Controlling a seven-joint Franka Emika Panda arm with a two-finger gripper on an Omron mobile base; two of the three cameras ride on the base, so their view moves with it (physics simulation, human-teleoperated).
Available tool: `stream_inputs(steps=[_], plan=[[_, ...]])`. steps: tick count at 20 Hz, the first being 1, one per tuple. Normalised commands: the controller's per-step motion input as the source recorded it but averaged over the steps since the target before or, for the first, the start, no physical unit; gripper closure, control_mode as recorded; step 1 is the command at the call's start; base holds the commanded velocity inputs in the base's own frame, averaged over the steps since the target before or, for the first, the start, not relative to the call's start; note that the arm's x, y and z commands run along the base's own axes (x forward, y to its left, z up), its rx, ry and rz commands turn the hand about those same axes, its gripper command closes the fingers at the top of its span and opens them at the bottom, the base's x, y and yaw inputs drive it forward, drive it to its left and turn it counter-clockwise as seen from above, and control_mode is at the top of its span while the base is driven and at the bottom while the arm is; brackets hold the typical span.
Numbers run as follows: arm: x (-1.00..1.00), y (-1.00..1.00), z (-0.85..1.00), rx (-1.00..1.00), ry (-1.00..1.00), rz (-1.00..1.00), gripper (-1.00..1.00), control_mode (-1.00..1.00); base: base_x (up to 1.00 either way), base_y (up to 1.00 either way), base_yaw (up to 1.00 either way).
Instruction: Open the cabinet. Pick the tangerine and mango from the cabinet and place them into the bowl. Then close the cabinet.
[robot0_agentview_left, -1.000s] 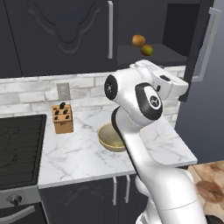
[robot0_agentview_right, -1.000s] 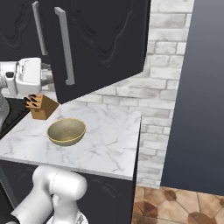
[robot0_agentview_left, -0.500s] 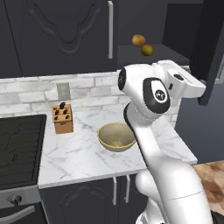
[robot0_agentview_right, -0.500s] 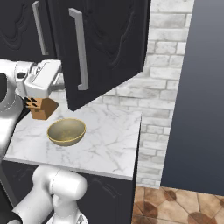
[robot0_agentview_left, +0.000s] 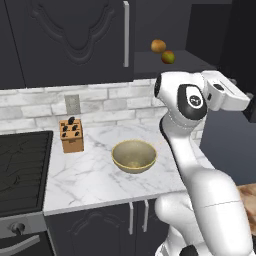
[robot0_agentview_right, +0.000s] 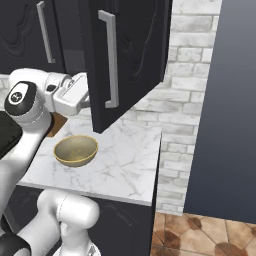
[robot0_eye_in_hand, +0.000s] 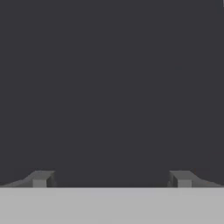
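While gripper (robot0_eye_in_hand: 112, 179) spread against cabinet (robot0_agentview_right: 135, 55) door's inner face, bowl (robot0_agentview_left: 133, 156) sits unobstructed on counter (robot0_agentview_left: 90, 180).

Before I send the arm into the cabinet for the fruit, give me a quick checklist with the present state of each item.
1. Right cabinet door swung open: ok.
2. Fruit in sight on the shelf: mango ok; the round orange fruit beside it looks dull, so cannot tell if it is the tangerine.
3. Gripper open and holding nothing: ok, fingertips stand wide apart.
4. Gripper clear of the door: no, it is against the door's inner face.
5. Bowl upright on the counter, nothing inside: ok.
6. Left cabinet door shut: ok.
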Motion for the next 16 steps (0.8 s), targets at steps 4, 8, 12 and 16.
stream_inputs(steps=[4,8,12,16], plan=[[-0.40,0.66,0.00,-0.06,0.02,0.09,-1.00,-1.00,0.00,0.00,0.00],[-0.62,1.00,0.00,-0.20,0.00,0.34,-1.00,-1.00,0.00,0.00,0.00],[-0.20,1.00,0.00,-0.14,0.05,0.43,-1.00,-1.00,0.00,0.00,0.00],[-0.08,0.75,0.00,-0.07,0.00,0.44,-1.00,-1.00,0.00,0.00,0.00]])
